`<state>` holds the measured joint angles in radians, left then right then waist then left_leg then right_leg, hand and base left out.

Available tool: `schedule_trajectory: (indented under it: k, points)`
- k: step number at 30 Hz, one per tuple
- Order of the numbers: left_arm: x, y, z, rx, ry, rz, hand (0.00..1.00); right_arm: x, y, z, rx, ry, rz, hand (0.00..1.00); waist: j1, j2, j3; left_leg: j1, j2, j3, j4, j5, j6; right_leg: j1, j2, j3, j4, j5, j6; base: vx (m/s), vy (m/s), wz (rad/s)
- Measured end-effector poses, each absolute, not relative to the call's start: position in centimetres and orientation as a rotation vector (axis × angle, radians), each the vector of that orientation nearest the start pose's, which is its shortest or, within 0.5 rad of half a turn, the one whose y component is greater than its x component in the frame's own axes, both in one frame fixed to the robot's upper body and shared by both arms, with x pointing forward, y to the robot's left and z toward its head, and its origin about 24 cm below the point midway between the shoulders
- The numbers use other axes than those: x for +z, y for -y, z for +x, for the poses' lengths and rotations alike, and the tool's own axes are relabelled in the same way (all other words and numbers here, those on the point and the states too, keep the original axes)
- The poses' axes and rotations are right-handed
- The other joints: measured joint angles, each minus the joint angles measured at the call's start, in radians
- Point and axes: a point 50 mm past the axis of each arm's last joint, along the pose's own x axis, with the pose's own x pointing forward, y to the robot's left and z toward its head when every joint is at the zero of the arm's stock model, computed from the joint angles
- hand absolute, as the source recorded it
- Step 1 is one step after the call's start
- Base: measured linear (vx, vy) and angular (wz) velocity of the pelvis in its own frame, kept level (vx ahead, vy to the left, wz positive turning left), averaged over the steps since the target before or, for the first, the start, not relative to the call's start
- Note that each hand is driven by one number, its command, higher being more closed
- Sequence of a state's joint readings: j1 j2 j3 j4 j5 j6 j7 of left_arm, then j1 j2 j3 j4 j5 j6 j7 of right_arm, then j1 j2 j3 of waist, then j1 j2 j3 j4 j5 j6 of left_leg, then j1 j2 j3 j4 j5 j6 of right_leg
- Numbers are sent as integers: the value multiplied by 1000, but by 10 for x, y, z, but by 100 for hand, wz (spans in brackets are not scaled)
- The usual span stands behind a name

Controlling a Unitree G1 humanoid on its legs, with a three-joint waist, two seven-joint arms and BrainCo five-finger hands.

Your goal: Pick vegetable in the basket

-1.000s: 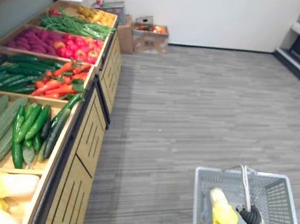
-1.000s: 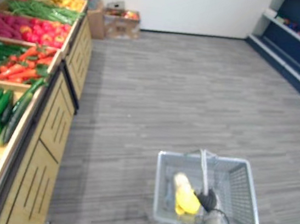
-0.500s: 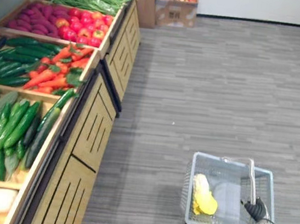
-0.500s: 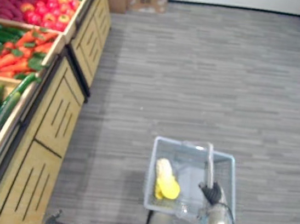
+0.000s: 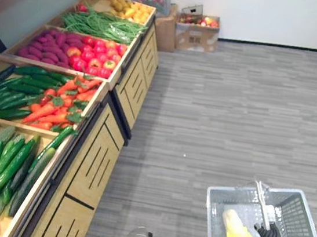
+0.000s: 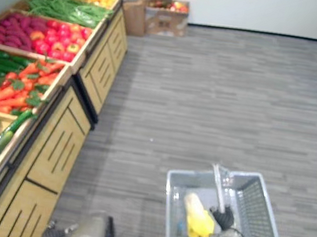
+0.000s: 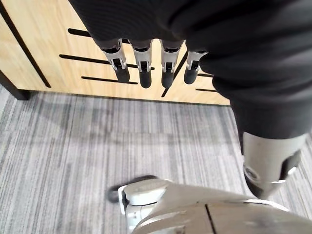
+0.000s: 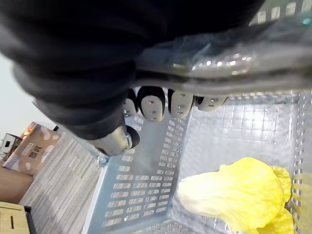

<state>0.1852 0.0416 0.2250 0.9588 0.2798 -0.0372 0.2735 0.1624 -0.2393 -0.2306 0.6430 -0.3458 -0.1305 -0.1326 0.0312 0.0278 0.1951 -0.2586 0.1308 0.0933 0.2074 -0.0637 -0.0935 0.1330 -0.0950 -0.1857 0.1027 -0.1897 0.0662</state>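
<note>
Right hand (image 5: 270,234) still grips basket handle (image 5: 261,197); cabbage (image 5: 236,233) unmoved inside; left hand (image 7: 161,24) fingers (image 7: 143,68) released.

The long wooden produce stand (image 5: 91,162) was cut off at the left and lower edges, with its green cucumbers (image 5: 6,165). The contents of the brown cardboard box (image 5: 197,33) by the far wall were too small to tell. The shiny metal basket handle (image 8: 219,68) hid part of the fingers (image 8: 181,103) of the right hand (image 8: 87,73).

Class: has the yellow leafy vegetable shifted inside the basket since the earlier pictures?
No. The yellow leafy vegetable still lies in the basket, left of its handle; the basket and the vegetable moved together.
</note>
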Motion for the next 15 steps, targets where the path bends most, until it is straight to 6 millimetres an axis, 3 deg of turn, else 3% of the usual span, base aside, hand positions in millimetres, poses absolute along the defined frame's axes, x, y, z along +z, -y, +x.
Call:
schedule_trajectory:
  k: [1,2,4,7,9,10,11,12,13,14,15]
  points:
    - [-156,-213,67,368,-1094,324,0,-92,278,140,-290,-679,-545,100,3,6,-1,16,-3,4,-81,97,4,19,-5,3,-4,-18,26,390,308,-1]
    - [-156,-212,67,368,-1095,321,0,-94,276,139,-292,-685,-538,100,4,8,-5,19,-15,8,-84,129,18,33,-13,5,-10,-24,29,351,228,11]
    - [-153,-221,73,384,-1071,344,0,-98,263,140,-274,-692,-512,100,4,-46,-3,0,-69,38,-45,96,58,36,-64,28,-25,-29,30,338,170,10]
    - [-155,-221,70,388,-1091,342,0,-100,254,143,-241,-687,-508,100,17,-58,-7,11,-94,69,3,38,84,35,-100,82,7,13,50,310,176,-12]
    - [-155,-225,68,393,-1102,362,0,-101,251,144,-228,-685,-507,100,20,-69,-13,52,-111,87,-10,14,102,6,-122,119,112,20,57,323,165,-20]
    - [-155,-225,68,389,-1103,374,0,-101,250,144,-226,-685,-507,100,25,-68,-17,93,-123,93,-35,5,105,-48,-134,154,244,30,75,356,159,-10]
    - [-155,-227,65,370,-1111,406,0,-103,249,143,-225,-693,-503,100,20,-86,-26,137,-138,94,-67,-6,115,-138,-146,183,446,85,112,301,133,-5]
    - [-155,-228,65,356,-1110,424,0,-104,249,143,-227,-694,-500,100,12,-85,-31,156,-142,95,-77,-12,120,-174,-149,197,529,129,121,308,126,8]
    - [-155,-228,63,340,-1113,444,0,-104,248,146,-234,-689,-496,100,1,-88,-32,201,-146,91,-96,-29,126,-227,-148,218,657,247,139,244,86,5]
    - [-155,-228,63,332,-1115,451,0,-103,248,148,-240,-682,-496,100,-2,-91,-33,224,-147,87,-104,-42,141,-251,-146,227,718,291,155,310,101,1]
    - [-154,-229,64,324,-1113,466,0,-101,247,150,-237,-666,-495,100,-3,-97,-33,249,-145,83,-103,-55,154,-290,-135,231,807,293,155,314,66,0]
